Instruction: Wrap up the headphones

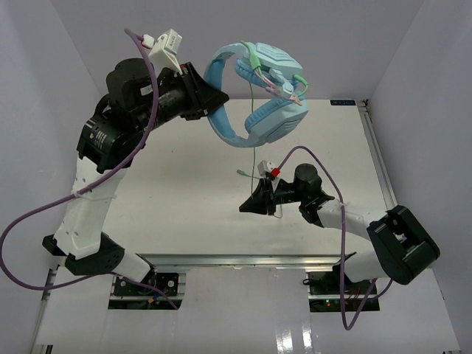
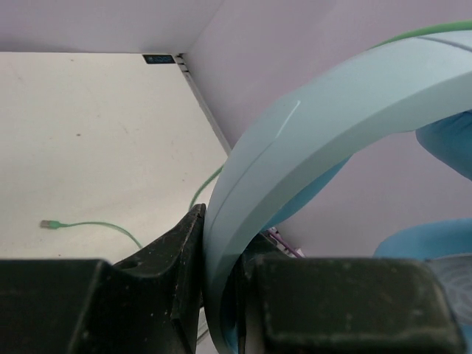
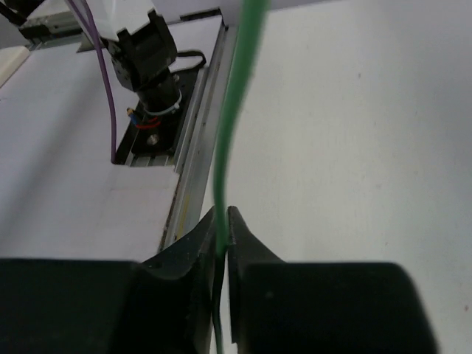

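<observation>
Pinching tight, right hand (image 3: pixel 223 223) holds cord (image 3: pixel 233 110), left hand (image 2: pixel 221 243) holds headband (image 2: pixel 332 125).

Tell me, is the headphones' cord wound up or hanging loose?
Mostly loose: the cord drops from the raised headphones to the right gripper, pinched shut on it.

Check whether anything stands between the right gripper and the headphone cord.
Nothing visible does. The black two-finger right gripper is pinched shut on the thin pale green cord, which hangs from the light blue headband headphones held aloft by the left gripper.
</observation>
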`<state>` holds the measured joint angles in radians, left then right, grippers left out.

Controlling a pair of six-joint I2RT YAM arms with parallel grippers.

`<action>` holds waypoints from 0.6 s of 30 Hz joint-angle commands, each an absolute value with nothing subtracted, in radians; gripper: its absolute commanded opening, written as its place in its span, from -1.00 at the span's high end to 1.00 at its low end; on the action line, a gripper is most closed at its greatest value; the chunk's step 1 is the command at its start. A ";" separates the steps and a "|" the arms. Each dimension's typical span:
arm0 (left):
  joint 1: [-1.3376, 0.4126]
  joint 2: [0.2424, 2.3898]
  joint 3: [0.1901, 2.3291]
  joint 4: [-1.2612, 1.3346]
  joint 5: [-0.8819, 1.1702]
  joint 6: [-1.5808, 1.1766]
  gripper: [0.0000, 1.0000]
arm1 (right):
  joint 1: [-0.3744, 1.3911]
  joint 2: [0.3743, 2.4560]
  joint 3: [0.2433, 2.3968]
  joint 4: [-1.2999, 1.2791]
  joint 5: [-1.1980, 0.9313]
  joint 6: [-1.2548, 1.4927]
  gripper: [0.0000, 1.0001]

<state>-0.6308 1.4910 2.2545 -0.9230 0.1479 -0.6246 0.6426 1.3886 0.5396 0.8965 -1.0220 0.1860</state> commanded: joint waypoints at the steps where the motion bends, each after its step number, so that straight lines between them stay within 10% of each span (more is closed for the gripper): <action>1: -0.634 1.390 2.201 -0.892 -0.062 -0.609 1.00 | 0.641 1.252 0.559 0.500 -0.989 -0.136 0.84; 9: -0.632 1.388 1.924 -0.793 -0.563 -0.425 1.00 | 0.660 1.063 0.861 -0.381 -0.580 -0.632 0.85; 18: -0.597 1.714 2.002 -0.647 -0.726 -0.449 1.00 | 0.752 1.216 1.115 -0.719 -0.211 -0.894 0.85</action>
